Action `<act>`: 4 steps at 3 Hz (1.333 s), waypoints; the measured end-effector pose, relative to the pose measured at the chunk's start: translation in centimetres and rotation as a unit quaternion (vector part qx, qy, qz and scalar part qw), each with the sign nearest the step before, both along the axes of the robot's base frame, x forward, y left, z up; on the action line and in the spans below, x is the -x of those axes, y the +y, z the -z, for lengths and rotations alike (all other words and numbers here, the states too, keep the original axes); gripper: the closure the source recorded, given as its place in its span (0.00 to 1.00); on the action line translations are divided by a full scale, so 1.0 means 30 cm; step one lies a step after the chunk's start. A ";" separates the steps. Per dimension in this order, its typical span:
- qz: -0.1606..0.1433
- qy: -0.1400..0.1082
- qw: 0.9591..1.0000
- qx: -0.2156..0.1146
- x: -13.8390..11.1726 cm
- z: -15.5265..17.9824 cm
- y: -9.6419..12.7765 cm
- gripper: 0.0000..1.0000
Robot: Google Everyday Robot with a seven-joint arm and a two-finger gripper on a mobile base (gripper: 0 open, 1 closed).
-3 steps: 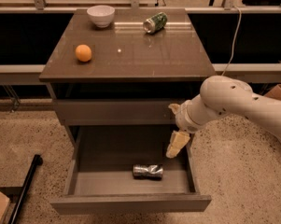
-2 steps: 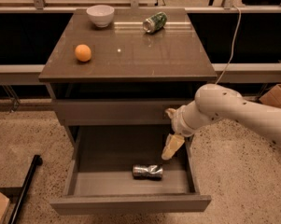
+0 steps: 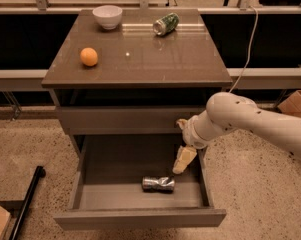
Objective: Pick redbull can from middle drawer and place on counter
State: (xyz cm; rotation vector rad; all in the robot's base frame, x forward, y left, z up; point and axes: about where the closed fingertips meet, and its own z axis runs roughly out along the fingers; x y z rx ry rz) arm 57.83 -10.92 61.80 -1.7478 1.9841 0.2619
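Gripper (image 3: 183, 160) hung inside the open middle drawer (image 3: 140, 218), near its right wall, pointing down. It was open. It held nothing that showed. It sat just above and right of the redbull can (image 3: 158, 184), close to it; contact could not be made out. White arm (image 3: 250, 121) came in from the right and crossed the drawer's right edge.

Redbull can lay on its side on the drawer floor, right of centre, towards the front, long axis running left-right. Drawer was pulled well out, nothing else in it. The shallower drawer front (image 3: 120, 120) above was shut.

Worktop (image 3: 155, 59) above carried three things, well apart. Orange (image 3: 89, 56) at left, towards the front. White bowl (image 3: 107, 16) upright at back left. Green can (image 3: 166, 24) on its side at the back, right of centre.

Thin cable (image 3: 247, 44) ran down behind the cabinet on the right. Cardboard box (image 3: 296, 104) at the far right edge. Black pole (image 3: 27, 199) lay slanted on the speckled floor (image 3: 30, 144) at lower left.
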 end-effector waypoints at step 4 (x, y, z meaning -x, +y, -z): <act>0.012 0.032 0.996 -0.077 -0.015 0.361 0.199 0.00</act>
